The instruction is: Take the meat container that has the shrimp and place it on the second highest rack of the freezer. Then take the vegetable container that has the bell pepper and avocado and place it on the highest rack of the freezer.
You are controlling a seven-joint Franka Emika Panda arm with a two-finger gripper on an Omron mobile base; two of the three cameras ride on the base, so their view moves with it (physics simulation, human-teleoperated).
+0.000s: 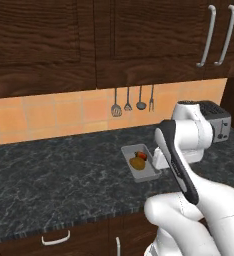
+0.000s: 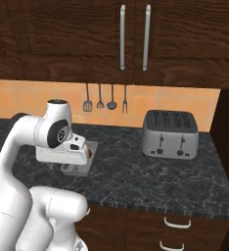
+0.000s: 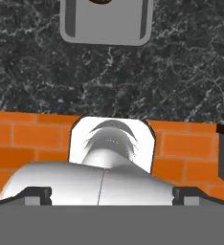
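A grey vegetable container (image 1: 140, 169) lies on the dark marble counter (image 1: 64, 170), holding a yellow-brown avocado (image 1: 136, 162) and a red bell pepper (image 1: 141, 155). The arm's white hand hovers well above and in front of the container and hides part of it in the right base view, where its rim (image 2: 91, 147) still shows. In the hand view my gripper (image 3: 111, 194) is open, its dark fingertips (image 3: 37, 194) far apart and nothing between them, and the container (image 3: 106, 24) is at the top edge. The meat container with the shrimp and the freezer are out of view.
A silver toaster (image 2: 170, 134) stands on the counter to the right of the container. Several utensils (image 1: 131, 102) hang on the orange tile wall behind. Dark wood cabinets (image 2: 136, 34) hang overhead, and drawers with white handles (image 1: 55, 239) sit below the counter edge.
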